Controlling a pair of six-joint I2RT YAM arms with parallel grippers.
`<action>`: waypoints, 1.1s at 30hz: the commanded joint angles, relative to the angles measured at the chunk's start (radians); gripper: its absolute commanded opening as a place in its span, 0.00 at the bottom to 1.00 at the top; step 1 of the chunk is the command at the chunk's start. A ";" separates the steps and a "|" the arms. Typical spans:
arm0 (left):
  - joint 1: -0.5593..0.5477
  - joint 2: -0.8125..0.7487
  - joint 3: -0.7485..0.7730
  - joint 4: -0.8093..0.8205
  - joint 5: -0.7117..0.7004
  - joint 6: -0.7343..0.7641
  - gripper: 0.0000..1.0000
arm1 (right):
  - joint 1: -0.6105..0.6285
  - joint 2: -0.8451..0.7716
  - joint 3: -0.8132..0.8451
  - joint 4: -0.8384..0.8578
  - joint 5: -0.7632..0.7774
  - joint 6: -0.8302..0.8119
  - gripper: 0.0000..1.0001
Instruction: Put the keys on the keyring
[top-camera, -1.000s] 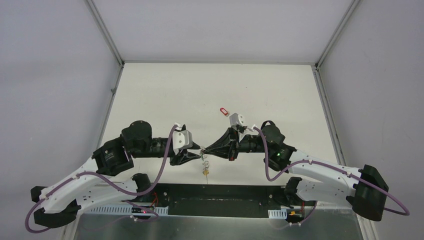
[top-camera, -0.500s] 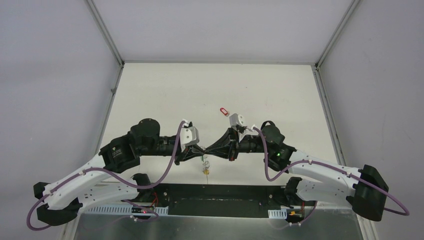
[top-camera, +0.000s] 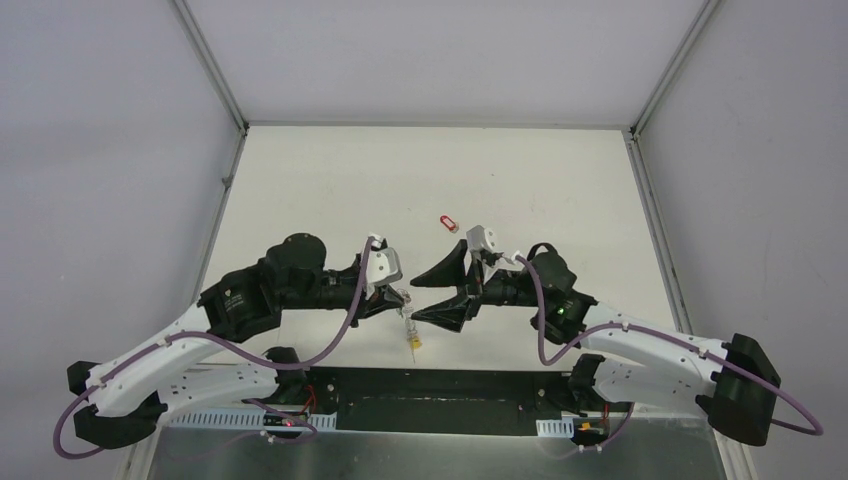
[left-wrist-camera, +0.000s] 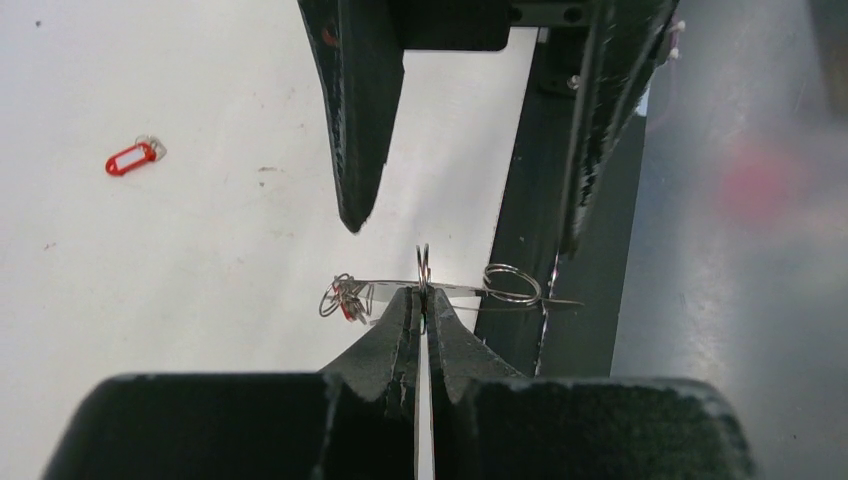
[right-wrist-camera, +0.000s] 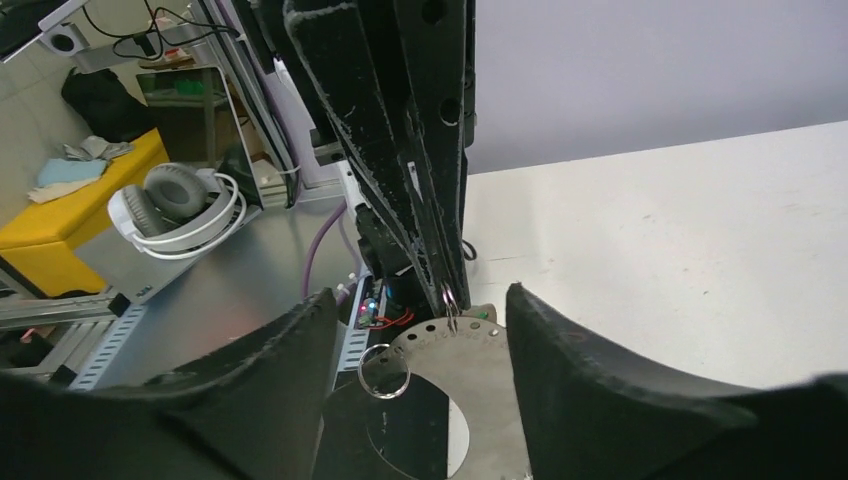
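Seen edge-on from the left wrist, the keyring (left-wrist-camera: 423, 266) is only a sliver of wire, so its full size and shape cannot be made out. The left gripper (left-wrist-camera: 421, 300) is pinched tight on it, above the table (top-camera: 330, 190) near the front edge. Under it hangs a flat metal plate (right-wrist-camera: 440, 345) with small holes along its rim, partly cut off by the lower edge of the right wrist view. A small split ring (right-wrist-camera: 383, 370) sits at its side. A bunch of keys (left-wrist-camera: 345, 298) clings to one end, too small to count (a yellow tag (top-camera: 412, 342) shows just below the grippers in the overhead view). The right gripper (top-camera: 413, 299) stands wide apart around nothing, its fingers either side of the left gripper's tip. A red-tagged key (top-camera: 448, 222) lies alone on the table, well apart. White headphones (right-wrist-camera: 175, 205) rest on a grey surface off the table.
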 joint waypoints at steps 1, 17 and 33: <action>-0.007 0.047 0.138 -0.085 -0.039 0.035 0.00 | 0.001 -0.055 -0.015 0.059 0.042 -0.015 0.69; -0.008 0.399 0.633 -0.660 -0.023 0.203 0.00 | 0.001 -0.036 -0.016 0.076 0.035 -0.011 0.60; -0.007 0.654 0.952 -0.953 0.024 0.199 0.00 | 0.003 0.089 0.022 0.219 -0.009 0.050 0.35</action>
